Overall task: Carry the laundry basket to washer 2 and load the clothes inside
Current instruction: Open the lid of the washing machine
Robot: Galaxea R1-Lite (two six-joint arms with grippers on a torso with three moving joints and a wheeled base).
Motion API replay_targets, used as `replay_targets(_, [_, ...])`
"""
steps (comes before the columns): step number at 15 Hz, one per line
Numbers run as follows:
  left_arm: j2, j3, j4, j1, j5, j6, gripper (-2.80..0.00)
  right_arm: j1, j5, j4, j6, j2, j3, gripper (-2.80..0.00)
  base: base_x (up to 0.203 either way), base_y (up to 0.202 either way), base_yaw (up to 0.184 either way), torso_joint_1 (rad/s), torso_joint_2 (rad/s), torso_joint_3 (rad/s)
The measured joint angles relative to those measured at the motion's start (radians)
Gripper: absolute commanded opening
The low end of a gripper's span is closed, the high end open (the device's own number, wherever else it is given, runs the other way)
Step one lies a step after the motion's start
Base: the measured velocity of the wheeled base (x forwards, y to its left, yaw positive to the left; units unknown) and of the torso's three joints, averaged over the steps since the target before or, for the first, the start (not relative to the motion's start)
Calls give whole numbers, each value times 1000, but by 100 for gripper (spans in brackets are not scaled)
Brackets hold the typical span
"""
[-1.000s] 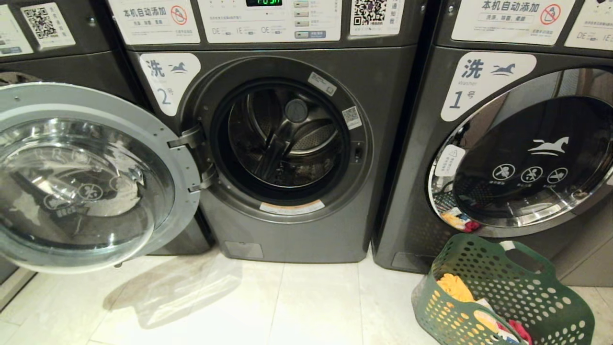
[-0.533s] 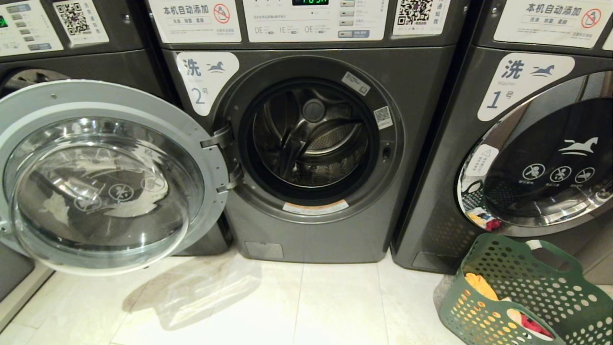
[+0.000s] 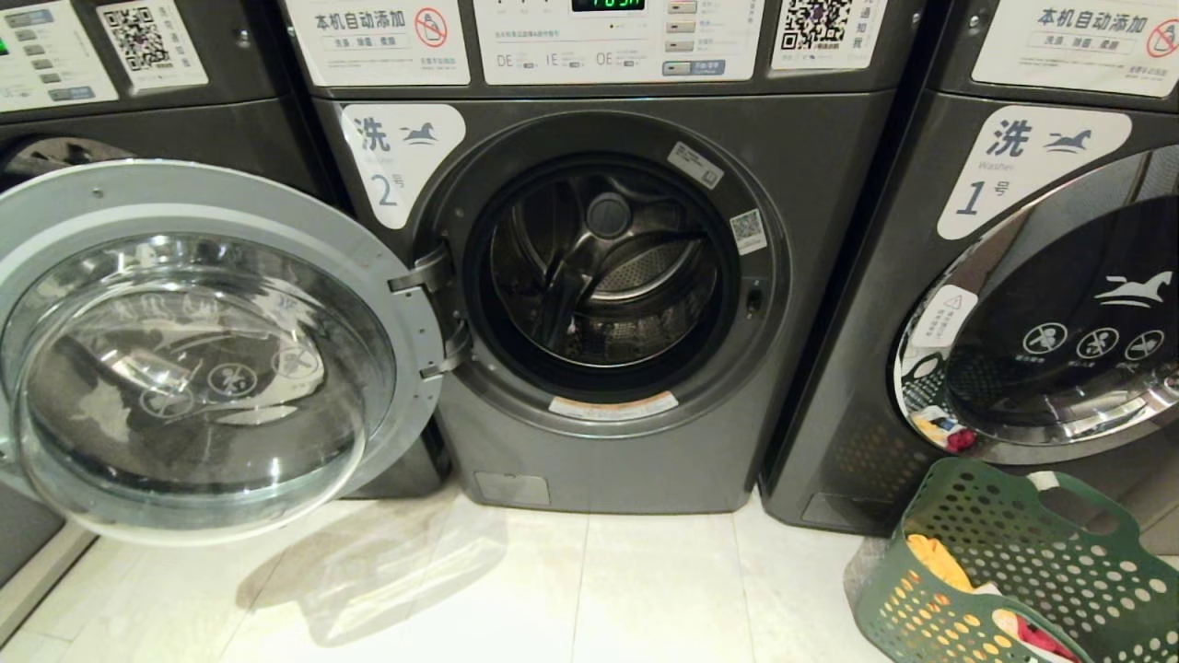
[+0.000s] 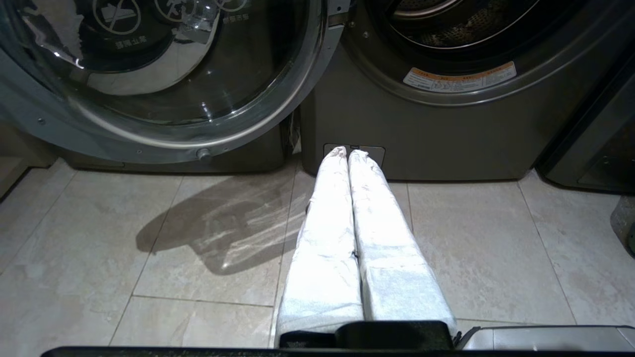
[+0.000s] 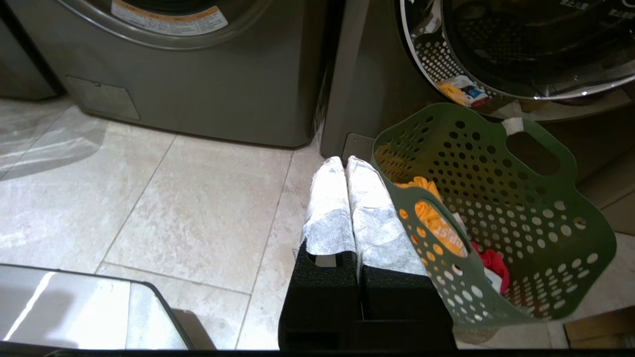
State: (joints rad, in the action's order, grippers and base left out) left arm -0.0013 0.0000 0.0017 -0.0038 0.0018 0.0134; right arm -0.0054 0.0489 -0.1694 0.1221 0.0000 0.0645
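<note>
Head view: washer 2 (image 3: 608, 276) stands in the middle, a dark grey front-loader with a white label bearing a blue "2" at its upper left. Its round glass door (image 3: 198, 345) is swung fully open to the left on its hinge, and the steel drum (image 3: 603, 267) lies bare and dark inside. Just to the right stands washer 1 (image 3: 1041, 276), its chrome-rimmed door shut. The green laundry basket (image 3: 1022, 575) sits on the pale tiled floor (image 3: 571, 589) in front of washer 1, at the lower right corner, with the clothes inside it: a yellow garment (image 3: 939, 560) and a bit of red at the frame's edge. Neither arm shows here.

Left wrist view: the left gripper (image 4: 349, 152) hangs low over the floor, its white-wrapped jaws pressed together and holding nothing, pointing at the base of washer 2 below the door opening. The open door fills the upper part beside it.

Right wrist view: the right gripper (image 5: 344, 161) has its padded jaws pressed together too, empty, just beside the basket's near rim; whether it touches the rim is hard to tell. The yellow garment, something white and a red garment (image 5: 493, 263) lie in the basket.
</note>
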Motion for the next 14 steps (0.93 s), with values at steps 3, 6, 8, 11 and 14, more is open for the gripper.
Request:
replay_targets(3, [0,0,-1,-1,0,0,-280,-1,0,0,-1,0,1,-280,198,0,-3,1,5,4])
replay_targets(6, [0,0,0,-1,1,0,-280,0,0,0,-1,0,1,-280,197,0,-2,2,4,-1])
replay_targets(8, [0,0,0,0,0,0,-280,0,-1,0,-2,0,1,-280,194,0,-2,3,4,1])
replay_targets(11, [0,0,0,-1,0,0,-280,-1,-2,0,-2,0,1,-280,195,0,-2,1,3,2])
replay_targets(14, [0,0,0,-1,0,-1,-280,-1,-2,0,-1,0,0,-280,86,0,0,4,2,1])
